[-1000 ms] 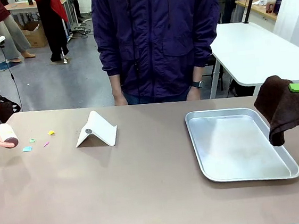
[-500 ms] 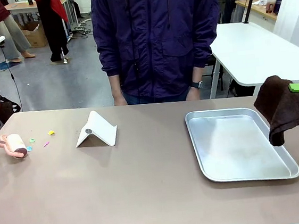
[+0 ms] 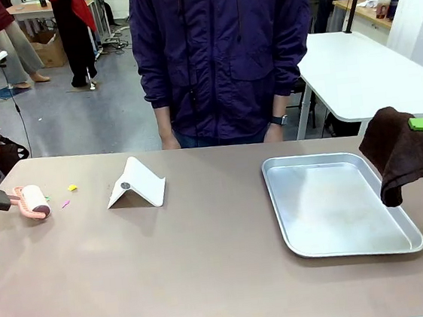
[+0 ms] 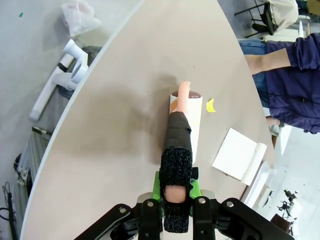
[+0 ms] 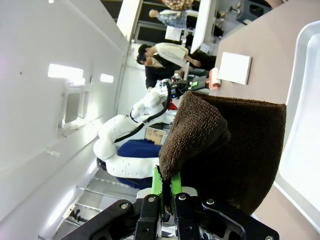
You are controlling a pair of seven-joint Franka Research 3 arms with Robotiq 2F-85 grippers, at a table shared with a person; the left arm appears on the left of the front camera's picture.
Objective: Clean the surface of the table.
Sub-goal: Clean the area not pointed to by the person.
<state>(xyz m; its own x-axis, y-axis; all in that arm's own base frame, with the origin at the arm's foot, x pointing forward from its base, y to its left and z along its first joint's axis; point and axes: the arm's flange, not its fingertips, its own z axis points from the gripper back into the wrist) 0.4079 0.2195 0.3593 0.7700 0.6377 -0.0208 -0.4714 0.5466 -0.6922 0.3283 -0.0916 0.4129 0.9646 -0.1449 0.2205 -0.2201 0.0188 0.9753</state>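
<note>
Taupe table [image 3: 207,265]: at its left edge my left gripper [image 4: 176,184] pinches a lint roller [image 3: 34,200] by its handle; at its right edge my right gripper [image 5: 167,194] clamps a brown cloth [image 3: 394,151].

Pink-handled lint roller [image 4: 194,118] in the left hand [image 4: 176,195], on the table [image 4: 120,75], yellow scrap [image 4: 210,105] just beside

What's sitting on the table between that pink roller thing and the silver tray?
In the front view, a white folded stand sits between the roller and the tray, with small coloured scraps by the roller; otherwise bare table.
</note>
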